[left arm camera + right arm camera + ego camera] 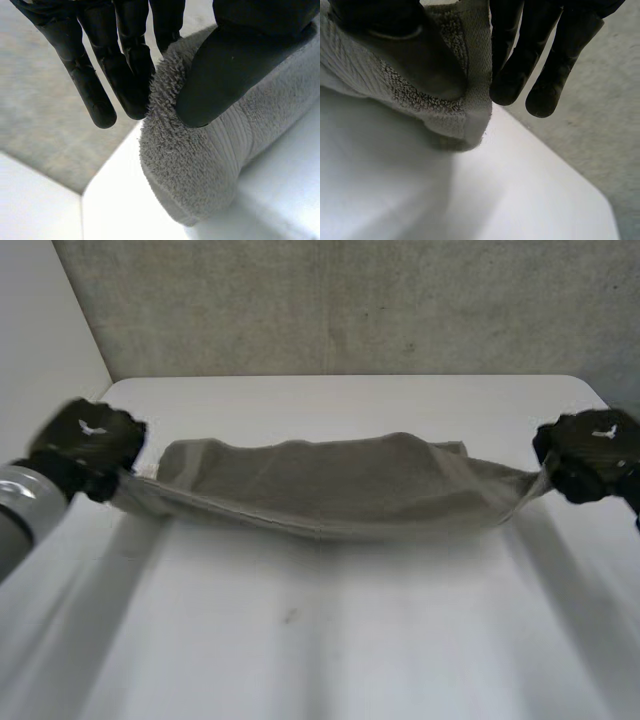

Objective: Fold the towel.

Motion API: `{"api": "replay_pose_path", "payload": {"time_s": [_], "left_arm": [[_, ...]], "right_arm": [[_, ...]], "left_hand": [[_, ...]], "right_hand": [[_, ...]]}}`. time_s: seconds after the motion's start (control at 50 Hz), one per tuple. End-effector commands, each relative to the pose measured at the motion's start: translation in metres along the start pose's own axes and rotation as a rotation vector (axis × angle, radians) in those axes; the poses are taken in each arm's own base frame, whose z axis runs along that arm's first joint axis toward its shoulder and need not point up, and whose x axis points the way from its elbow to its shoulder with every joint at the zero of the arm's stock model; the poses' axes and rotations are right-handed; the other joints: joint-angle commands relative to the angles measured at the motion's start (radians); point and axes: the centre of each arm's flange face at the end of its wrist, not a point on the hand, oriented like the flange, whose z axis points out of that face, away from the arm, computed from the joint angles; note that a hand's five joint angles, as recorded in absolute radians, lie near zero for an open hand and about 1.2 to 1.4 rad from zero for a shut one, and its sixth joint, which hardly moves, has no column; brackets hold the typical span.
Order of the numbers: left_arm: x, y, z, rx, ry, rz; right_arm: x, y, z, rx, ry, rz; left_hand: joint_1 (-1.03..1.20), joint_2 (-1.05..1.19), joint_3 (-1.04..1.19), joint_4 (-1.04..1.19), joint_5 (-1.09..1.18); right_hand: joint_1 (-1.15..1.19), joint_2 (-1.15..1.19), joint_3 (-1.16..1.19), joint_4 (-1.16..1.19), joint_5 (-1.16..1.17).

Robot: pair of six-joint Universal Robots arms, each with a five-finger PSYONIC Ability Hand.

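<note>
Grey terry towel stretched between the robot's black left hand and black right hand over the white counter.

Each hand pinched one end of the towel between thumb and fingers. The cloth sagged in the middle, and whether it touched the counter could not be told. A clean fold would likely require both hands to travel together, level and evenly taut, so the edges met squarely before either pinch let go.

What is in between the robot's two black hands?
The grey towel stretches between them, sagging in the middle, as the head view shows. The left hand pinches one end and the right hand the other.
</note>
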Motion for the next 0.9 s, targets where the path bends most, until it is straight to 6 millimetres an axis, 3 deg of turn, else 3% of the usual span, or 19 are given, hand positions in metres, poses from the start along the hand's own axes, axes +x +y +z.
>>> {"api": "replay_pose_path", "payload": {"time_s": [0.02,0.06,0.12,0.22,0.34,0.52,0.56,0.6,0.62,0.66,0.68,0.7,0.72,0.76,0.78,0.82,0.84,0.88,0.9], "left_arm": [[-0.039,-0.025,-0.034,0.090,-0.167,-0.104],[-0.054,-0.039,-0.050,0.124,-0.229,-0.134],[-0.066,-0.056,-0.063,0.159,-0.267,-0.173],[-0.074,-0.076,-0.073,0.191,-0.267,-0.252],[-0.075,-0.079,-0.072,0.185,-0.255,-0.296],[-0.052,-0.023,-0.020,-0.031,-0.117,-0.401],[-0.043,-0.011,-0.007,-0.075,-0.077,-0.417],[-0.025,0.002,0.019,-0.127,0.000,-0.428],[-0.025,0.002,0.020,-0.127,0.000,-0.428],[-0.015,0.005,0.047,-0.136,0.027,-0.421],[-0.015,0.005,0.048,-0.136,0.027,-0.421],[-0.016,0.004,0.062,-0.127,0.018,-0.413],[-0.022,0.000,0.076,-0.104,-0.009,-0.407],[-0.027,-0.008,0.090,-0.069,-0.028,-0.401],[-0.027,-0.008,0.090,-0.068,-0.028,-0.401],[-0.043,-0.027,0.113,0.027,-0.072,-0.397],[-0.043,-0.027,0.113,0.028,-0.072,-0.397],[-0.056,-0.066,0.127,0.182,-0.103,-0.413],[-0.056,-0.066,0.127,0.183,-0.104,-0.413]], "right_arm": [[0.016,-0.042,-0.028,0.039,0.094,-0.018],[0.023,-0.069,-0.044,0.077,0.131,-0.046],[0.026,-0.083,-0.051,0.099,0.144,-0.060],[0.037,-0.125,-0.066,0.151,0.172,-0.097],[0.042,-0.134,-0.065,0.132,0.163,-0.087],[0.051,-0.091,-0.015,-0.037,0.095,0.010],[0.047,-0.084,-0.004,-0.058,0.077,0.019],[0.038,-0.072,0.021,-0.092,0.050,0.022],[0.038,-0.072,0.021,-0.092,0.050,0.022],[0.025,-0.068,0.047,-0.104,0.032,-0.001],[0.025,-0.068,0.048,-0.104,0.031,-0.001],[0.019,-0.069,0.061,-0.096,0.028,-0.023],[0.019,-0.069,0.061,-0.095,0.028,-0.024],[0.015,-0.074,0.088,-0.049,0.051,-0.051],[0.015,-0.075,0.088,-0.048,0.052,-0.052],[0.022,-0.095,0.112,0.078,0.121,-0.089],[0.022,-0.096,0.112,0.079,0.121,-0.089],[0.034,-0.130,0.123,0.248,0.215,-0.132],[0.034,-0.130,0.123,0.249,0.216,-0.133]], "left_hand": [[0.208,0.180,0.181,0.180,0.194],[0.208,0.180,0.181,0.180,0.194],[0.208,0.180,0.181,0.180,0.194],[0.208,0.180,0.181,0.180,0.194],[0.208,0.180,0.181,0.180,0.194],[0.208,0.180,0.181,0.180,0.194],[0.208,0.180,0.181,0.180,0.194],[0.208,0.180,0.181,0.180,0.194],[0.208,0.180,0.181,0.180,0.194],[0.208,0.180,0.181,0.180,0.194],[0.208,0.180,0.181,0.180,0.194],[0.208,0.180,0.181,0.180,0.194],[0.208,0.180,0.181,0.180,0.194],[0.208,0.180,0.181,0.180,0.194],[0.208,0.180,0.181,0.180,0.194],[0.208,0.180,0.181,0.180,0.194],[0.208,0.180,0.181,0.180,0.194],[0.208,0.180,0.181,0.180,0.194],[0.208,0.180,0.181,0.180,0.194]], "right_hand": [[0.055,0.073,0.058,0.053,0.054],[0.055,0.073,0.058,0.053,0.054],[0.055,0.073,0.058,0.053,0.054],[0.055,0.073,0.058,0.053,0.054],[0.055,0.073,0.058,0.053,0.054],[0.055,0.073,0.058,0.053,0.054],[0.055,0.073,0.058,0.053,0.054],[0.055,0.073,0.058,0.053,0.054],[0.055,0.073,0.058,0.053,0.054],[0.055,0.073,0.058,0.053,0.054],[0.055,0.073,0.058,0.053,0.054],[0.055,0.073,0.058,0.053,0.054],[0.055,0.073,0.058,0.053,0.054],[0.055,0.073,0.058,0.053,0.054],[0.055,0.073,0.058,0.053,0.054],[0.055,0.073,0.058,0.053,0.054],[0.055,0.073,0.058,0.053,0.054],[0.055,0.073,0.058,0.053,0.054],[0.055,0.073,0.058,0.053,0.054]]}}
